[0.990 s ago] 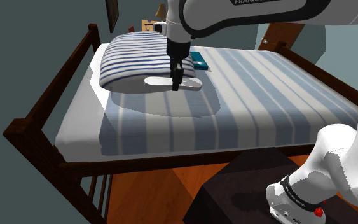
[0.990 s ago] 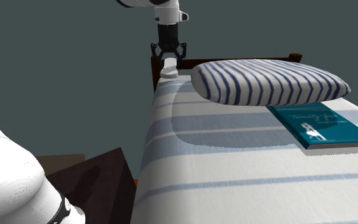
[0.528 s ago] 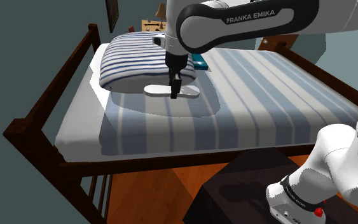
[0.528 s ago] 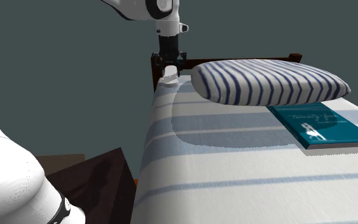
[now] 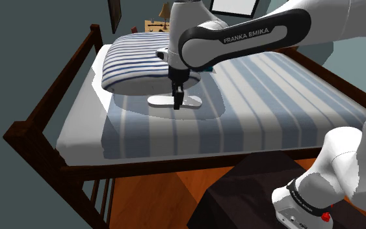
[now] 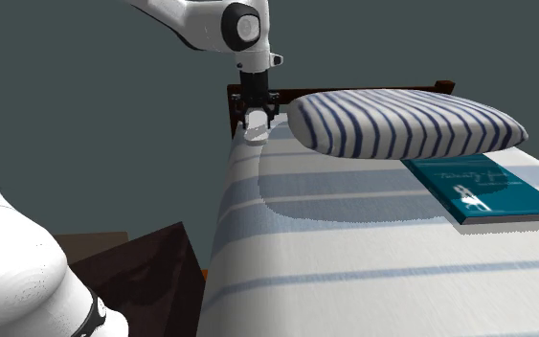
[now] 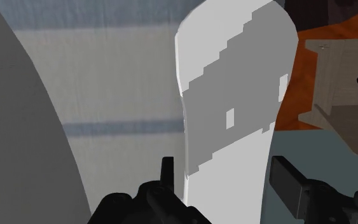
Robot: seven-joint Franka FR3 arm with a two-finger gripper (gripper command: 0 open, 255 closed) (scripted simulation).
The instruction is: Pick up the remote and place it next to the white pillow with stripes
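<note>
Gripper is down low over the bed, a white mattress with blue-grey stripes in a dark wooden frame. The black fingers are set narrow, clasping the flat white-and-grey oblong remote across its width, one finger on each long edge. In the shoulder view the remote lies level, long axis running 9 to 3 o'clock, with the gripper on its middle. It is held in the air above the mattress. The plump white pillow with dark blue stripes is at 11 o'clock of the remote, just beside it, and the remote is seen against the grey shadow patch in front of the pillow. In the wrist view the remote runs straight out from between the fingers, and a strip of striped bed shows between it and the grey bulk of the pillow, so they are apart. In the second exterior view the gripper hangs vertical with the remote under it, at 9 o'clock of the pillow, close to the bed's edge. A flat teal book lies at 5 o'clock of the pillow. White arm reaches in from 3 o'clock; dark box stand is at 5 o'clock on the orange floor.
</note>
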